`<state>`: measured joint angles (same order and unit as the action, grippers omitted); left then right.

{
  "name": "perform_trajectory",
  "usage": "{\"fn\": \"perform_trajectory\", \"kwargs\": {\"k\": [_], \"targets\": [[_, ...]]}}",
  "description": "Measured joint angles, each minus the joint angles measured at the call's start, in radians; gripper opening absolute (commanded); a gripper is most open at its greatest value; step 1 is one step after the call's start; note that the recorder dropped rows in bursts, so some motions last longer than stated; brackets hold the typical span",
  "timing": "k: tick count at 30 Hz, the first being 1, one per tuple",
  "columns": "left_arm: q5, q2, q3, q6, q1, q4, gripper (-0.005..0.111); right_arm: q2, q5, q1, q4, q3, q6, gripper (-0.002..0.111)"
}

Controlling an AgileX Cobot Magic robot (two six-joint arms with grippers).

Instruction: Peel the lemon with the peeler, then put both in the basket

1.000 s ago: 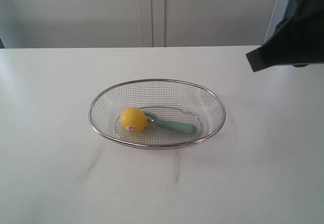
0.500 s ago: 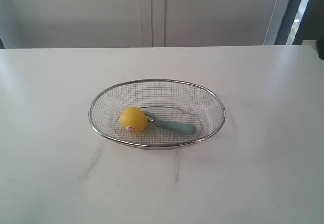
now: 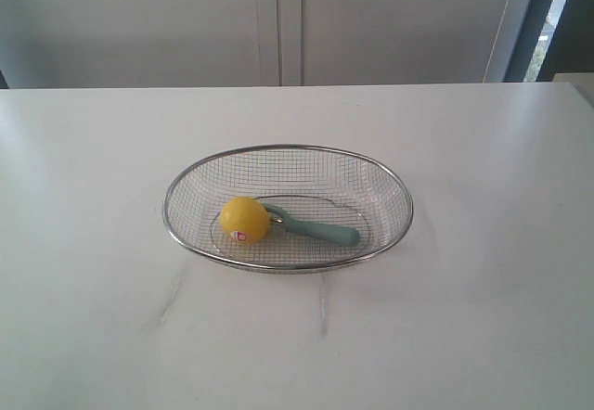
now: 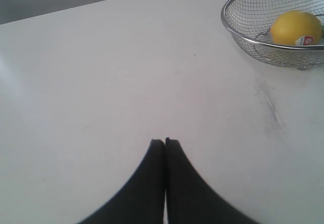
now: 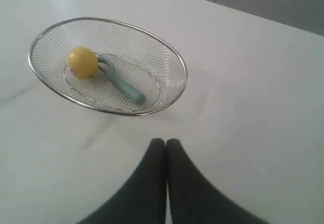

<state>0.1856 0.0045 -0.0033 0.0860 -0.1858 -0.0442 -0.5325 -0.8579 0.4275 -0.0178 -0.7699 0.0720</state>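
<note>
The wire-mesh basket [image 3: 390, 180] stands at the middle of the white table. Inside it the yellow lemon [image 3: 244, 219], sticker facing the camera, lies at the left, and the teal-handled peeler [image 3: 320, 231] lies beside it with its blade end against the lemon. In the right wrist view the basket [image 5: 172, 57], lemon [image 5: 82, 62] and peeler [image 5: 125, 88] show ahead of my right gripper [image 5: 165, 141], which is shut and empty. My left gripper [image 4: 165, 141] is shut and empty over bare table, with the basket [image 4: 230, 29] and lemon [image 4: 295, 27] off to one side. Neither arm shows in the exterior view.
Faint grey scuff marks [image 3: 169, 297] cross the white table in front of the basket. A pale wall with cabinet seams [image 3: 278, 20] runs behind the table, and a dark window frame [image 3: 548, 20] stands at the far right.
The dark right arm that filled the upper right corner of the exterior view one second ago has left that view. Basket, lemon and peeler have not moved.
</note>
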Motion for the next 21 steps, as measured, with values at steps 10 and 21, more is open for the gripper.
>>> {"fn": "perform_trajectory", "kwargs": {"k": [10, 21], "targets": [[0.000, 0.000, 0.000, 0.000, 0.000, 0.000, 0.000, 0.280, 0.004, -0.225, 0.000, 0.150, 0.000, 0.000], [0.000, 0.000, 0.000, -0.002, 0.000, 0.000, 0.000, 0.488, 0.221, -0.287, 0.002, 0.387, 0.000, 0.000]]}}
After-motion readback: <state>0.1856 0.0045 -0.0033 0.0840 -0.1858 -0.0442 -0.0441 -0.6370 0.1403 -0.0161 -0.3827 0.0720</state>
